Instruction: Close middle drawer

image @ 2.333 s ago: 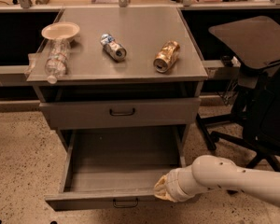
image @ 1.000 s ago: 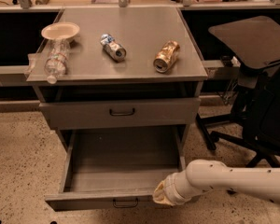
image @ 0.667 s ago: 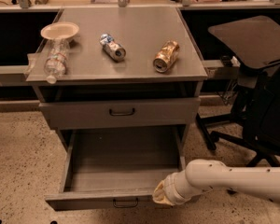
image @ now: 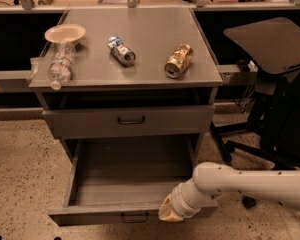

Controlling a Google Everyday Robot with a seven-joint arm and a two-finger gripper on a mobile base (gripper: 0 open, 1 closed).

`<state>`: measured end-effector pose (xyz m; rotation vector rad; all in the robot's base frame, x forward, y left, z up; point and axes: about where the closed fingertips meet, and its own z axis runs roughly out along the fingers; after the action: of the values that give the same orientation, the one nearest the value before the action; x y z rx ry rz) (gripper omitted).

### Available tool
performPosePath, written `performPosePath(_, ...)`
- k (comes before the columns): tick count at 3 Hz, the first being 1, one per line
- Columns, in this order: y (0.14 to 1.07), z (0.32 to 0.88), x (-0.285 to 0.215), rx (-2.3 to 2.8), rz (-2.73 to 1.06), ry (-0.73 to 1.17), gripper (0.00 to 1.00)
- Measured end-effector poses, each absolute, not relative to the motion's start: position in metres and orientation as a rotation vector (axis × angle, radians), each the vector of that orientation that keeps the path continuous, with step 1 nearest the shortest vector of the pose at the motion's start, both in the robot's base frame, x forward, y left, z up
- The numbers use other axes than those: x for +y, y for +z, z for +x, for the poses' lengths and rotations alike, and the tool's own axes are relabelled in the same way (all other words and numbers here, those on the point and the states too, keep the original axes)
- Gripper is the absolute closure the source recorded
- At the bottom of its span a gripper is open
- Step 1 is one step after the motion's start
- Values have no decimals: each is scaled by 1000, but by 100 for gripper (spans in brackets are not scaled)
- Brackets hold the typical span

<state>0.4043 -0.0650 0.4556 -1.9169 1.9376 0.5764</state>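
The middle drawer is seen pulled far out beneath the shut top drawer, while the claw, at the end of a white arm, is set at the right of its front panel, near the dark loop handle.

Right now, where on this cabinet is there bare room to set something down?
The cabinet top is bare along its back strip, behind the blue can and gold can, and between them. Its left edge is crowded by the bowl and lying bottle. The open middle drawer has a bare tray; the gripper sits at its front right corner.
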Motion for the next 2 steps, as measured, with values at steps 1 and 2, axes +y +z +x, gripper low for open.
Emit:
performPosePath(1, 458, 391, -56, 1970, -1934, 693, 100)
performPosePath(2, 444, 386, -56, 2040, -1973, 723, 100)
